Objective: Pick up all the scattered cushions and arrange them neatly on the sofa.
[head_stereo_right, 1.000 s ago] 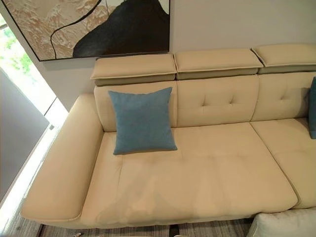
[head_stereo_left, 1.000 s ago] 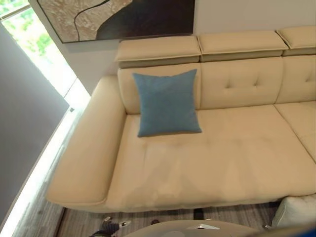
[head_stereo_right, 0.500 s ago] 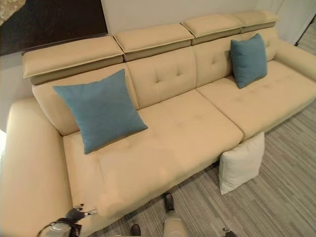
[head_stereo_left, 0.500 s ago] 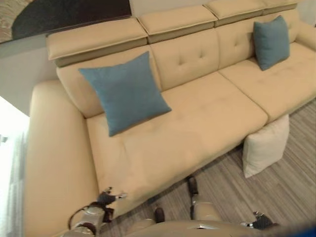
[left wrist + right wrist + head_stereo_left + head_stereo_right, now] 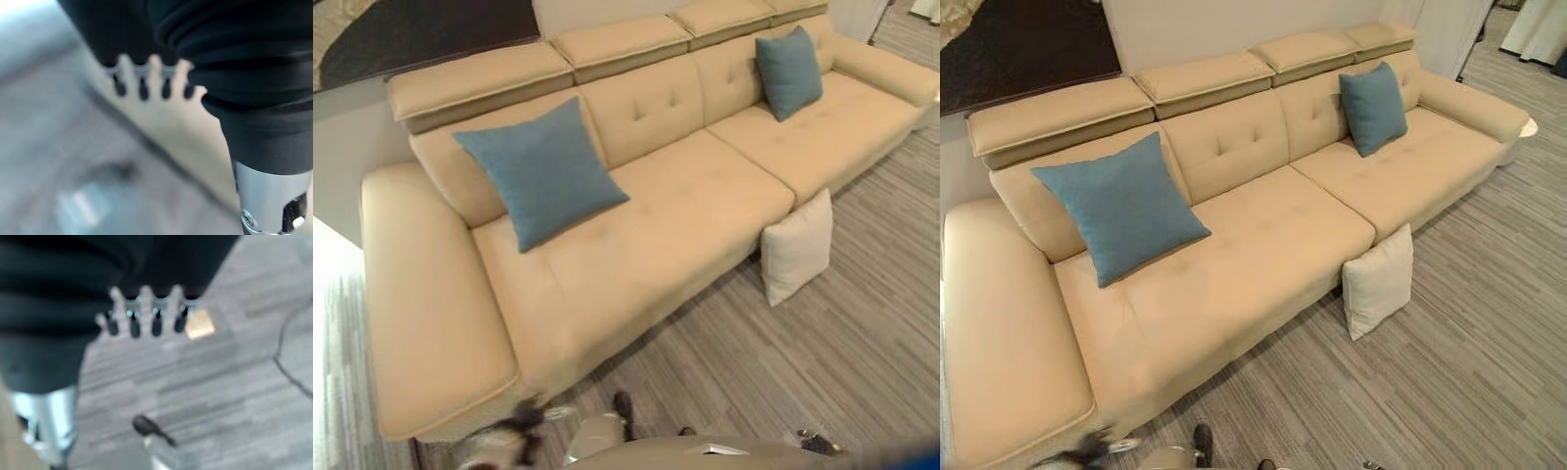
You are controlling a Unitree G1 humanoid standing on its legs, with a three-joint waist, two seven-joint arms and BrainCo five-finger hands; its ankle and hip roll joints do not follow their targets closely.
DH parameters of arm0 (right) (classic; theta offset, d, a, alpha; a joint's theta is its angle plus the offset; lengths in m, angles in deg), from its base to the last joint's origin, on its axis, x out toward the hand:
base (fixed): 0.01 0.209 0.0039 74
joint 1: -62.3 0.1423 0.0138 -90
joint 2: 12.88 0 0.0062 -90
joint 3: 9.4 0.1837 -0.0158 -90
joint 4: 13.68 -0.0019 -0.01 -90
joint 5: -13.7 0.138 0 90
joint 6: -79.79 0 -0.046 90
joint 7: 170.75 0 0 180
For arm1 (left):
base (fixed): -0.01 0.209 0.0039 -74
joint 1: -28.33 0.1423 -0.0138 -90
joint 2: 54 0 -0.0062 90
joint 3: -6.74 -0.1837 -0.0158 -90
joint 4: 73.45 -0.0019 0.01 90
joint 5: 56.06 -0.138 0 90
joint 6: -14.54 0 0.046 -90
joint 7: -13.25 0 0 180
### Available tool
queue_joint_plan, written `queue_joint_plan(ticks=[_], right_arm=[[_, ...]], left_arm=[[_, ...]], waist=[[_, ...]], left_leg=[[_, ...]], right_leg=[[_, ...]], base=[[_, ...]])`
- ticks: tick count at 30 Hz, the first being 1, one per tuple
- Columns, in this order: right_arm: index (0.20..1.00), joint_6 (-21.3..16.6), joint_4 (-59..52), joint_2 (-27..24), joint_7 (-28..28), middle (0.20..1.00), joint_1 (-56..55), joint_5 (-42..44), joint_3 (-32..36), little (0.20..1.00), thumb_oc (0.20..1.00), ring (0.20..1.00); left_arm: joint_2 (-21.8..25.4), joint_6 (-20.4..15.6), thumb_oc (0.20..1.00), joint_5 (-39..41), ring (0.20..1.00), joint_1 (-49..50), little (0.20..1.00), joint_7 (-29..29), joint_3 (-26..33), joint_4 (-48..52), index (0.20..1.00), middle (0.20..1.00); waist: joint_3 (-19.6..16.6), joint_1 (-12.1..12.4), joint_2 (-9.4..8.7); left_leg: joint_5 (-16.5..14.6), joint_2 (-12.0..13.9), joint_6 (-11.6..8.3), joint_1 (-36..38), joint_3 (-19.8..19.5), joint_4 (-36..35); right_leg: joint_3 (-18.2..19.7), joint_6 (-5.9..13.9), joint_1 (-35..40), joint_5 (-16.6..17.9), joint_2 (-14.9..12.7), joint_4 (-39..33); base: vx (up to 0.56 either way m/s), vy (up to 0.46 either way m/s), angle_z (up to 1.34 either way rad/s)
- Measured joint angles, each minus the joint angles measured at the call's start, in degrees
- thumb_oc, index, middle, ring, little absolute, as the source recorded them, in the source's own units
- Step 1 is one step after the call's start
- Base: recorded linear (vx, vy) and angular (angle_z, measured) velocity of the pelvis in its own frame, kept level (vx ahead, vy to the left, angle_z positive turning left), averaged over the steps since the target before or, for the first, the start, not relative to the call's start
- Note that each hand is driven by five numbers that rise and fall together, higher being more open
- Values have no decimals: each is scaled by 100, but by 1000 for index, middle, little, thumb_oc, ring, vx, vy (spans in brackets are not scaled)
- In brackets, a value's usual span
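Sofa [image 5: 1263, 245], long and cream, runs across our view with its armrests at both ends and a dark wall picture [image 5: 1018, 49] above its left headrests; we see one blue cushion [image 5: 1119, 206] propped against the backrest at the left end of the seat, a corner reaching forward onto the seat pad; a second blue cushion [image 5: 1372, 108] leans upright against the backrest near the right armrest, well apart from the first; the seat between them is bare. A cream cushion [image 5: 1378, 282] stands on edge on the striped grey floor [image 5: 1449, 372], touching the sofa's front face about where the two seat sections meet; nothing lies between it and us but floor. Our left hand [image 5: 514, 431] hangs low beside the front corner of the left armrest, and in its wrist view its fingers [image 5: 142, 81] are straight and a little spread, holding nothing, with the sofa's cream edge past them; our right hand [image 5: 146, 313] hangs over the floor, fingers likewise straight and relaxed, gripping nothing; a small orange patch [image 5: 199, 324] on the floor shows just beyond its fingertips, too blurred to identify.
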Motion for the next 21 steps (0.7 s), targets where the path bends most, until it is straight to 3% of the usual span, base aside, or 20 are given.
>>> queue_joint_plan(ticks=[1,2,3,4,5,6,8,9,10,11,12,13,14,15,17,19,21], right_arm=[[1000,0,10,0,40,1000,-1,2,6,1000,1000,1000],[1000,2,74,-25,89,1000,66,9,16,1000,1000,1000],[1000,2,138,-44,116,1000,135,21,12,1000,1000,1000],[1000,-11,230,-56,133,1000,356,38,30,1000,1000,1000],[1000,-28,172,-57,164,1000,514,50,-32,1000,1000,1000],[1000,-20,185,-180,205,1000,496,65,-79,1000,1000,1000],[1000,-17,172,-267,237,1000,421,111,-41,1000,1000,1000],[1000,-10,171,-251,248,1000,417,113,-68,1000,1000,1000],[1000,-12,154,-121,234,1000,408,112,-108,1000,1000,1000],[1000,6,158,9,246,1000,354,108,-169,1000,1000,1000],[1000,13,162,140,232,1000,344,103,-173,1000,1000,1000],[1000,4,127,163,238,1000,347,101,-188,1000,1000,1000],[1000,-10,66,154,244,1000,450,100,-181,1000,1000,1000],[1000,11,57,176,249,1000,396,100,-179,1000,1000,1000],[1000,33,117,163,336,1000,464,105,-107,1000,1000,1000],[1000,9,109,105,357,1000,487,97,-114,1000,1000,1000],[1000,-4,68,106,343,1000,420,96,-112,1000,1000,1000]], left_arm=[[21,2,1000,7,1000,-70,1000,-39,14,-4,1000,1000],[19,16,1000,10,1000,-132,1000,-130,18,-34,1000,1000],[-8,23,1000,8,1000,-184,1000,-131,5,-64,1000,1000],[-74,22,1000,8,1000,-188,1000,-152,-11,-117,1000,1000],[-71,49,1000,5,1000,-190,1000,-136,-23,-229,1000,1000],[-144,98,1000,5,1000,-264,1000,-142,-24,-325,1000,1000],[-348,68,1000,4,1000,-319,1000,-146,-30,-305,1000,1000],[-404,62,1000,1,1000,-324,1000,-145,-46,-298,1000,1000],[-418,50,1000,-2,1000,-295,1000,-146,-77,-236,1000,1000],[-347,51,1000,-5,1000,-359,1000,-148,-103,-181,1000,1000],[-252,28,1000,-4,1000,-348,1000,-156,-180,-151,1000,1000],[-235,37,1000,-7,1000,-338,1000,-154,-241,-154,1000,1000],[-251,37,1000,-9,1000,-356,1000,-142,-279,-156,1000,1000],[-259,36,1000,-6,1000,-403,1000,-149,-279,-143,1000,1000],[-131,-1,1000,1,1000,-380,1000,-217,-273,15,1000,1000],[-100,6,1000,1,1000,-341,1000,-223,-200,-31,1000,1000],[-93,1,1000,5,1000,-304,1000,-227,-53,-26,1000,1000]], waist=[[19,-37,5],[49,-3,77],[155,0,37],[256,158,-66],[260,198,-41],[260,41,69],[171,29,339],[110,20,402],[85,40,482],[103,12,320],[126,133,164],[138,136,170],[204,122,248],[273,10,289],[335,230,331],[342,198,352],[359,233,390]], left_leg=[[22,-37,-1,194,-322,-54],[48,-131,106,531,-912,-322],[141,-153,177,567,-1218,-389],[102,-254,247,510,-1461,-301],[49,-221,247,572,-1585,-582],[21,-200,261,570,-1636,-720],[16,-178,270,739,-1445,-1109],[5,-203,446,761,-1365,-1173],[69,-254,604,733,-1047,-1324],[128,-373,644,779,-839,-1286],[161,-451,743,817,-471,-1350],[155,-446,802,789,-321,-1359],[187,-413,864,795,-228,-1422],[269,-376,918,799,-113,-1432],[272,-227,954,890,291,-1559],[259,-114,1004,914,294,-1560],[284,26,969,912,491,-1600]], right_leg=[[125,82,-22,113,69,-66],[370,137,-127,242,165,-98],[532,167,-162,384,175,-167],[1021,225,-143,658,150,-387],[1297,230,-141,774,164,-591],[1221,293,-29,843,141,-833],[1257,353,-192,892,169,-846],[1320,416,-305,953,136,-829],[1290,712,-409,1046,1,-815],[1192,767,-511,1123,-132,-792],[1326,852,-689,1329,-244,-754],[1325,1002,-759,1208,-265,-777],[1245,1203,-792,1122,-274,-711],[977,1276,-800,1076,-324,-496],[-199,1163,-1044,828,-449,502],[-662,1174,-792,536,-525,774],[-852,1179,-622,167,-503,1096]], base=[[-69,6,-60],[-42,27,-69],[-14,96,-143],[7,100,-177],[-1,151,-155],[-24,138,-100],[-39,132,-79],[-92,217,-133],[-107,212,-122],[-137,260,-148],[-63,98,-123],[-69,75,-124],[-132,41,-70],[-166,55,-55],[-113,35,-80],[-63,-20,-37],[-15,-128,-32]])
